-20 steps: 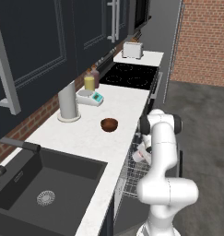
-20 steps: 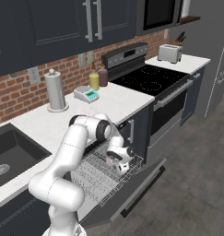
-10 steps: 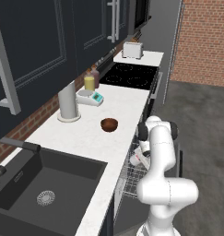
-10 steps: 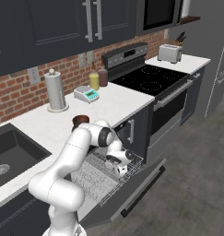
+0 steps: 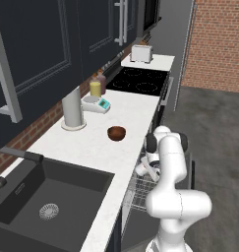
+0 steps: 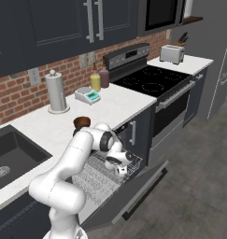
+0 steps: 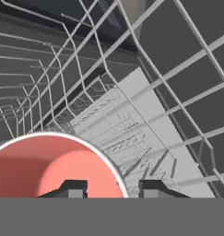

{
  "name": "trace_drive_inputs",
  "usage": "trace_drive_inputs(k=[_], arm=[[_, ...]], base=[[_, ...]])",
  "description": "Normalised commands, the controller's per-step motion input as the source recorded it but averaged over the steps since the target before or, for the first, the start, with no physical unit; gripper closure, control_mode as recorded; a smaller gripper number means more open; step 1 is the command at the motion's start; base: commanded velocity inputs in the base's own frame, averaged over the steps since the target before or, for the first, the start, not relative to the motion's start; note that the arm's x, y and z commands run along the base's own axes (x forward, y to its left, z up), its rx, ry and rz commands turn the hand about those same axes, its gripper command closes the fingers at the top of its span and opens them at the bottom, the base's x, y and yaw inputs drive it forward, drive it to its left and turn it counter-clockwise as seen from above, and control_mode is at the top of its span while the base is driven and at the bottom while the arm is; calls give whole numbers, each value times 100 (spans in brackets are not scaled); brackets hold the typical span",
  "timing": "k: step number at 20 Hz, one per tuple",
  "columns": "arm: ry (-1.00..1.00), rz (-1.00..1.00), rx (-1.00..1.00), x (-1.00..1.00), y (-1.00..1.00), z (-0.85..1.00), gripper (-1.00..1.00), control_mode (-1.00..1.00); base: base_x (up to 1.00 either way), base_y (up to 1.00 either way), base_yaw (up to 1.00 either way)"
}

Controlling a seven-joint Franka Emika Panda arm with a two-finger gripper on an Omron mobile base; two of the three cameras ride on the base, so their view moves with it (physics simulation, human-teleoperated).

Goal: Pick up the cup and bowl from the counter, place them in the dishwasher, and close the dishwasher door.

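The white surface [image 5: 86,145] is seen to carry the dark-brown bowl [image 5: 116,133] near its front edge, a grey paper-towel roll [image 5: 73,109] by the brick wall, a small scale [image 5: 96,104] and a yellow jar [image 5: 95,88], while the cup [image 6: 120,171], still in the gripper, is being lowered into the dishwasher's wire rack [image 6: 98,175].

You get two base views looking forward and down from behind the arm, sharing the desk [image 5: 96,147] and dishwasher rack [image 6: 98,175], plus a close hand view into that rack.
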Motion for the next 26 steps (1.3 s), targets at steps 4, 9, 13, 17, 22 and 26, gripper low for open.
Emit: trace_drive_inputs(k=[4,9,13,17,22,26], arm=[[0,-7,2,-5,-13,-6,-100,-100],[-6,-7,5,-49,-50,13,-100,-100],[-14,-7,7,-66,-50,52,-100,-100],[-17,-6,6,-59,-26,88,-100,-100],[-12,-5,4,-48,-6,89,-100,-100],[-11,-4,2,-43,0,90,-100,-100]], base=[[0,0,0],[0,0,0],[0,0,0],[0,0,0],[0,0,0],[0,0,0]])
